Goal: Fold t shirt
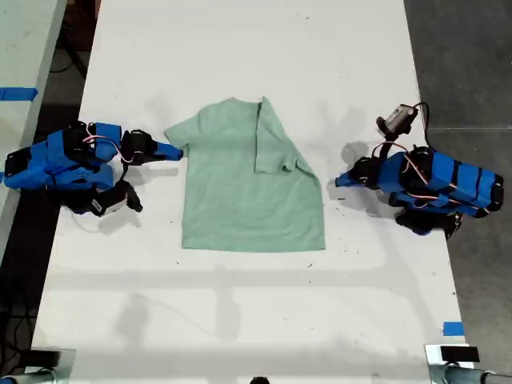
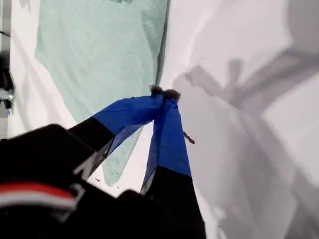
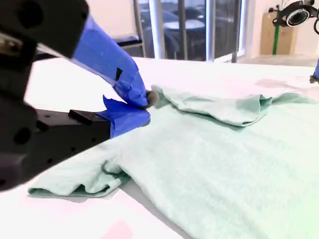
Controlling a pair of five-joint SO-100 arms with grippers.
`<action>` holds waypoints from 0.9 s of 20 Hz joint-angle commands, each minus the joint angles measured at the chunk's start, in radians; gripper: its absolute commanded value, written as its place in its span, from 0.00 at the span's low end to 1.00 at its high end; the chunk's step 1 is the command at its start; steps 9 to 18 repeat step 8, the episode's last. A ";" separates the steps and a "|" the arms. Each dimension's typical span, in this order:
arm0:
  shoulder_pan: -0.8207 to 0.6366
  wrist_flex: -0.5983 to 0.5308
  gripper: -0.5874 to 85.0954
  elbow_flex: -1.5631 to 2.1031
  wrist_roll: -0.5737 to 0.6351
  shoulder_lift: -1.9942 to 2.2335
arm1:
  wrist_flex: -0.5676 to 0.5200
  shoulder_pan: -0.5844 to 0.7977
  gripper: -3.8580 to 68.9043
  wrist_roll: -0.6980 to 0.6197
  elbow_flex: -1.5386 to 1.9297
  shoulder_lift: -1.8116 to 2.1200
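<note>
The pale mint-green t shirt [image 1: 240,200] lies flat on the white table [image 1: 240,320], neck toward the far edge. Its sleeve on the exterior view's right [image 1: 272,144] is folded in over the chest. My second gripper [image 1: 178,151] comes in low from the exterior view's left. In the second wrist view its blue jaws [image 3: 147,102] are shut on the edge of the t shirt [image 3: 224,164] at the other sleeve. My first gripper [image 1: 338,181] hangs shut above bare table, just off the shirt's edge on the exterior view's right. The first wrist view shows its tips [image 2: 162,92] together, holding nothing, with the shirt [image 2: 99,45] beyond.
Another table with blue tape [image 1: 16,94] stands at the exterior view's left. A blue tape mark [image 1: 453,328] sits near the near corner at the exterior view's right. Dark floor runs past both long table edges.
</note>
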 commanded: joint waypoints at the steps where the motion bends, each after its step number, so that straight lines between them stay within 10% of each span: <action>1: 0.000 -0.002 0.01 0.011 -0.025 0.005 | -0.031 0.003 0.03 -0.015 0.052 0.014; 18: -0.002 -0.002 0.01 0.009 -0.020 0.005 | -0.029 0.000 0.03 -0.012 0.052 0.014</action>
